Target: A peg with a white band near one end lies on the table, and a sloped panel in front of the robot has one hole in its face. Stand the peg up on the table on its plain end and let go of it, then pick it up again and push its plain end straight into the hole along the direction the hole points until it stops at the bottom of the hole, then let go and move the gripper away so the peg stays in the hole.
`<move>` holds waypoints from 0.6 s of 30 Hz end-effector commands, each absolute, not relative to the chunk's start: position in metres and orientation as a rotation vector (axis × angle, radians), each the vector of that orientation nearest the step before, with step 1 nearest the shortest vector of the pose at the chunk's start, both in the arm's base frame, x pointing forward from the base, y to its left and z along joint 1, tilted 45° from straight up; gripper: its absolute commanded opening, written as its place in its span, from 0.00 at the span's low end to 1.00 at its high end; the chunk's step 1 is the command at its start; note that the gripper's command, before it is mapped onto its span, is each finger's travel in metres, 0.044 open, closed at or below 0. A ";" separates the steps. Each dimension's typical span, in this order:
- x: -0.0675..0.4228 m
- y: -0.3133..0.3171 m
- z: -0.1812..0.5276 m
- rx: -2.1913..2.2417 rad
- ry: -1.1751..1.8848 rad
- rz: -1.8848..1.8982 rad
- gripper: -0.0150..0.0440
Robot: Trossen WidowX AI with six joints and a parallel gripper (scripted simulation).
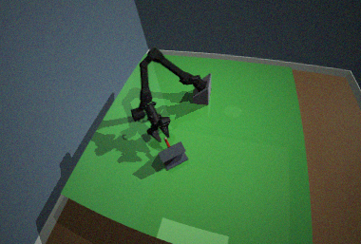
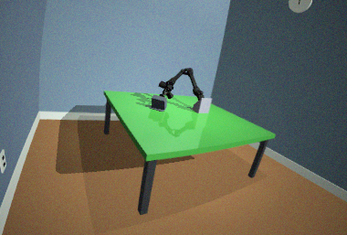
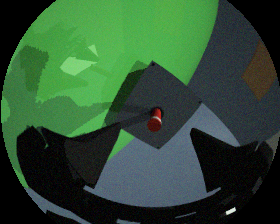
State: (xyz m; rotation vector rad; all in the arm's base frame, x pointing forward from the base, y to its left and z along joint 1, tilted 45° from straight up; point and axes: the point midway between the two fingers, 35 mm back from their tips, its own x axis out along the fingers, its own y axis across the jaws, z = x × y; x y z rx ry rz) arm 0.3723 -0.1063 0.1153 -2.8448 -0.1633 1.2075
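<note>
The red peg (image 1: 166,142) (image 3: 155,120) sticks out of the hole in the grey sloped panel (image 1: 175,155) (image 2: 158,103) (image 3: 169,91). Only its upper end shows, and its plain end is hidden inside the panel. My gripper (image 1: 161,130) (image 2: 167,92) (image 3: 156,128) is open. It is drawn back a little from the peg along the peg's axis. In the wrist view the two dark fingers stand wide apart on either side of the peg and do not touch it.
The panel stands on the green table (image 1: 237,145) (image 2: 192,135). The arm's grey base block (image 1: 203,90) (image 2: 205,105) stands behind it. A pale green patch (image 1: 192,233) lies near the table's front edge. Walls close the left and far sides.
</note>
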 end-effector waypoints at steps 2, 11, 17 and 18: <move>0.367 -0.108 0.122 -2.846 -0.169 1.206 1.00; 0.357 -0.111 0.133 -2.846 -0.166 1.207 1.00; 0.350 -0.112 0.141 -2.846 -0.164 1.207 1.00; 0.349 -0.113 0.142 -2.846 -0.164 1.207 1.00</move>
